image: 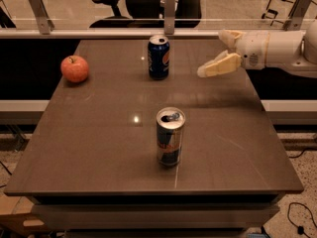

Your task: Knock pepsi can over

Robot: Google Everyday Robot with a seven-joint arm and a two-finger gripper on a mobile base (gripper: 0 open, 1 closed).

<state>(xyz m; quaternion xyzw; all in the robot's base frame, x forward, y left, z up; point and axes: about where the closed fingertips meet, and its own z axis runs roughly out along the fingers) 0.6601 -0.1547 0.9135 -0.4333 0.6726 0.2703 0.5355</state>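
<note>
The pepsi can (158,58) is dark blue with a round logo and a silver top. It stands upright at the far middle of the brown table (99,148). My gripper (213,54) comes in from the right on a white arm and hovers above the table, to the right of the can at about the can's height, with a clear gap between them. It is open and holds nothing; one cream finger (218,66) points left toward the can.
A taller silver-and-blue can (170,137) stands upright near the table's front middle. A red apple (75,69) lies at the far left. A glass rail with metal posts (170,4) runs behind the table, with office chairs beyond it.
</note>
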